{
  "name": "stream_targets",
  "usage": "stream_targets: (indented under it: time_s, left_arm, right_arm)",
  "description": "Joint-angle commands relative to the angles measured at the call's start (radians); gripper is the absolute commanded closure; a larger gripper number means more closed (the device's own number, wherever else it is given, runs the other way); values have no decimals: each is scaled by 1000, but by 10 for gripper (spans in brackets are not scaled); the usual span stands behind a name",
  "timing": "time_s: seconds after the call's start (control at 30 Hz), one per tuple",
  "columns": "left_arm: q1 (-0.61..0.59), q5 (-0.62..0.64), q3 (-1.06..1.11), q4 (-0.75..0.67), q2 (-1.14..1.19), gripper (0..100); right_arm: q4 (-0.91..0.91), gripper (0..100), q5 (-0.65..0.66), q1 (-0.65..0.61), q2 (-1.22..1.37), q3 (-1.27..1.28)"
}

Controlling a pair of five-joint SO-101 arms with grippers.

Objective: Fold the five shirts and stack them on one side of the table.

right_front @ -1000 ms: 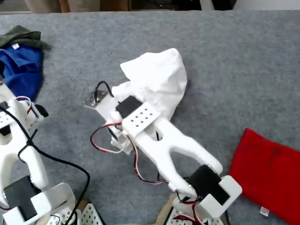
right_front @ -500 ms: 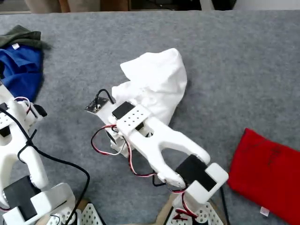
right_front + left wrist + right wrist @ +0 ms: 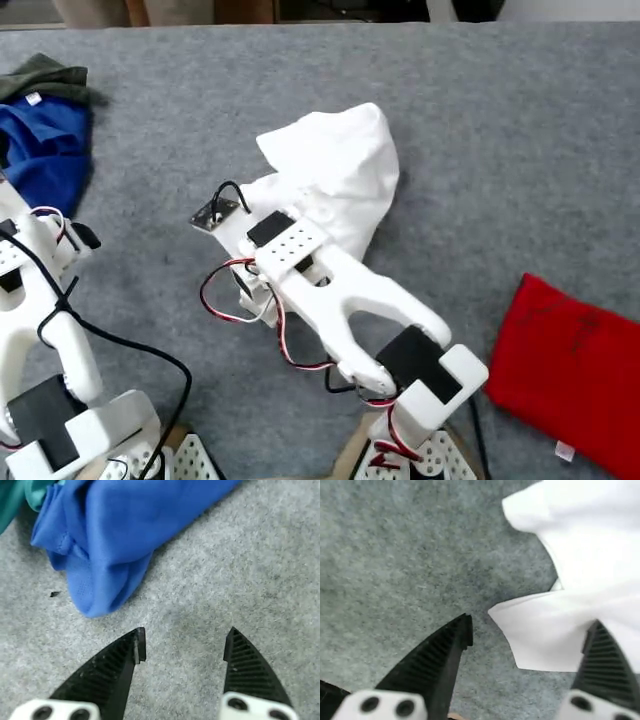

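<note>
Two grippers, jaws spread wide.
Right gripper [image 3: 532,622] is set at white shirt [image 3: 335,170], centre; left gripper [image 3: 186,635] by blue shirt [image 3: 45,150], upper left.

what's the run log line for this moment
left gripper open, beside blue shirt | right gripper open, at edge of crumpled white shirt | red shirt lies apart, flat
</note>
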Motion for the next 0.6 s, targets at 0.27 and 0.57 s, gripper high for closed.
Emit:
stream_targets:
  time_s: [0.27, 0.57]
  left_arm:
    - [-6, 8, -5, -15, -25, 739]
    - [-6, 8, -5, -15, -25, 739]
  right_arm:
    - [-23, 749, -2, -48, -1, 31]
    - [52, 749, 28, -42, -12, 4]
